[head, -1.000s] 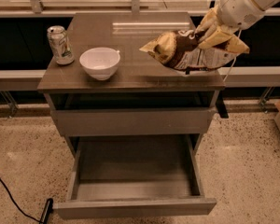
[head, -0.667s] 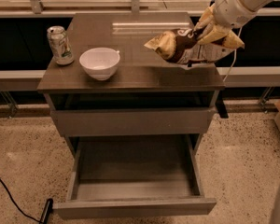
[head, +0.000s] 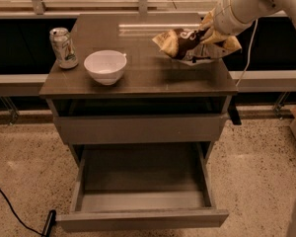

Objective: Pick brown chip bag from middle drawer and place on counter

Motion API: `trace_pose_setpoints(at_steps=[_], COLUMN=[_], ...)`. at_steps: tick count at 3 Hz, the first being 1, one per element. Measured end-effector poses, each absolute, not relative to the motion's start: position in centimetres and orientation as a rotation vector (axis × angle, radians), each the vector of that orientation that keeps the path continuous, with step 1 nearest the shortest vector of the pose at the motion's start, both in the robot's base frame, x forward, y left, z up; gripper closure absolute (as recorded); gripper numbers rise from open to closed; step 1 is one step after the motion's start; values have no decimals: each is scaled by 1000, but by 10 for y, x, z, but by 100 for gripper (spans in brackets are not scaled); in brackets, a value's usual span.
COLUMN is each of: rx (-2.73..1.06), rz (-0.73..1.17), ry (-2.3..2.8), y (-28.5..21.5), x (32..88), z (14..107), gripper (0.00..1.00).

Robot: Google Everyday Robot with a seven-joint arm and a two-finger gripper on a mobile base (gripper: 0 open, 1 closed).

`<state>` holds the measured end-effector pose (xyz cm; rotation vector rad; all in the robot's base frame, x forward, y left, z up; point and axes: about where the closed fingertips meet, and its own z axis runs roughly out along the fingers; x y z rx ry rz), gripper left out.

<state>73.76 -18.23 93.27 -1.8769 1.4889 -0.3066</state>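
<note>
The gripper (head: 210, 32) pinches the middle of the brown chip bag (head: 183, 43) just over the far right of the counter (head: 138, 78). The bag looks light, soft and crinkly, so it is easy to hold.

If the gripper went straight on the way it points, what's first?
Probably the glossy brown-gray stone counter, just below-left of the gripper; the crumpled brown foil chip bag it grips would touch first. Depth unclear.
</note>
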Motion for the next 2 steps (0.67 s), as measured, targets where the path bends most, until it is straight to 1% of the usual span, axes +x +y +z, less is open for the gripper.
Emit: trace_pose_setpoints(at_steps=[1,2], rx=[-1809,-1725], rz=[-371,-318], ry=[1429,1365], y=[-164,-148], x=[755,760], z=[931,931], gripper=[100,82])
